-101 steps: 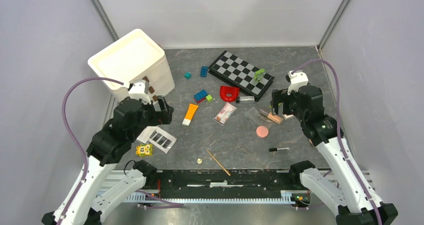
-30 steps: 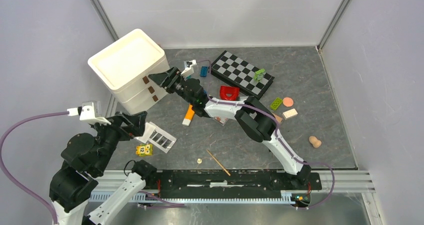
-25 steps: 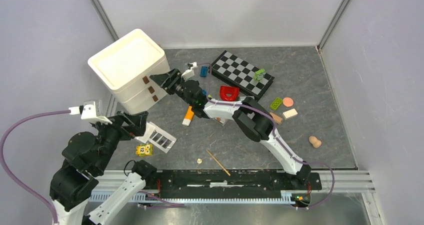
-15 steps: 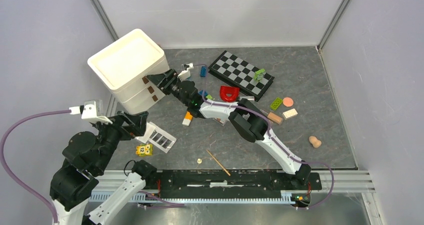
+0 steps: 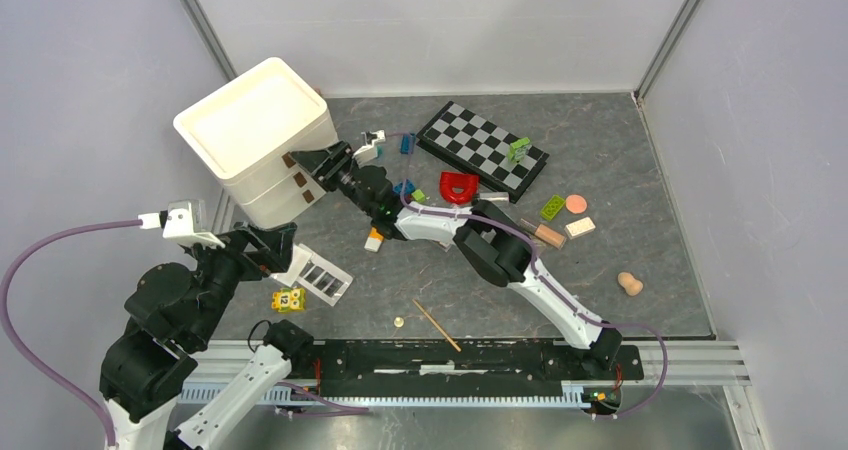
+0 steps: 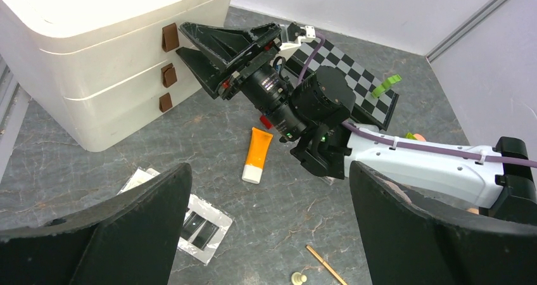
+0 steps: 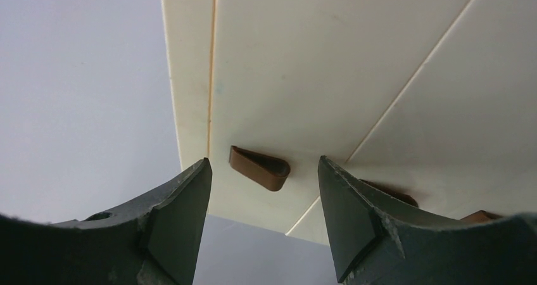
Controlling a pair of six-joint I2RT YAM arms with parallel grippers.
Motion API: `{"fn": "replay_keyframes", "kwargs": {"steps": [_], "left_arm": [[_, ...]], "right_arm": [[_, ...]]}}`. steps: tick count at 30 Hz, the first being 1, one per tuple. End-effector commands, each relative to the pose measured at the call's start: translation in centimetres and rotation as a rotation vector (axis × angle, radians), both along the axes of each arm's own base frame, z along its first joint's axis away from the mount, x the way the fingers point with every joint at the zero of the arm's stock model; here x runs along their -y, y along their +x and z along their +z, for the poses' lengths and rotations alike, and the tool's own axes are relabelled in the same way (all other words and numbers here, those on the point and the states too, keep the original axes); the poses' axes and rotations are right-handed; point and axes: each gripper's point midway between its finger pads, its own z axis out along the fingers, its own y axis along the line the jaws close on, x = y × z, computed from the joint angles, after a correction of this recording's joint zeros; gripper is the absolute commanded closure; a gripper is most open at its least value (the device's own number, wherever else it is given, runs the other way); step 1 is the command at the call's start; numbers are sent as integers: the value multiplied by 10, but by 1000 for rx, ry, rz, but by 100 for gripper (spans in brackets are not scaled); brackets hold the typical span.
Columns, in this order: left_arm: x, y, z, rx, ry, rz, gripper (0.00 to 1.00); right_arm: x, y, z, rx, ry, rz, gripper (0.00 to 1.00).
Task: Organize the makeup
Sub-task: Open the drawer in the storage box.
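Note:
A white three-drawer box (image 5: 255,120) stands at the back left. My right gripper (image 5: 303,162) is open at its front. Its fingers straddle the brown handle (image 7: 256,166) of the top drawer without touching it, as the left wrist view (image 6: 182,39) also shows. My left gripper (image 5: 280,242) is open and empty, raised above the floor. Below it lie the orange tube with white cap (image 6: 258,156) and the white palette with dark pans (image 6: 196,225). A pink disc (image 5: 576,204) and the peach tube (image 5: 548,235) lie at the right. The sachet and black pencil are hidden.
The checkerboard (image 5: 482,148) lies at the back with a red piece (image 5: 459,186) and toy bricks (image 5: 552,207) near it. A yellow brick (image 5: 288,299), a wooden stick (image 5: 437,325) and a wooden peg (image 5: 629,284) lie nearer. The right arm stretches across the middle.
My right gripper has moved left up to the drawer box, its fingers now round the top handle. The left arm has stayed still since a second ago.

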Motion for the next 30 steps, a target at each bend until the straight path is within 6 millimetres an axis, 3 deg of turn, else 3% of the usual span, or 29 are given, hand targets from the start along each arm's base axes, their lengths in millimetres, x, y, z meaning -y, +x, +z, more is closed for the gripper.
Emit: {"fn": "replay_keyframes", "kwargs": {"steps": [1,7,30], "left_arm": [[3,3,4,1,8,-12,0],[5,2,4,1,2,-20,0],[3,-1,5,9,-6,-19,0]], "right_arm": [[-1,-21,39,59,100,33,31],[1,-27,48,75,108,36,32],[-6,-12,47,42,121,-9,39]]}}
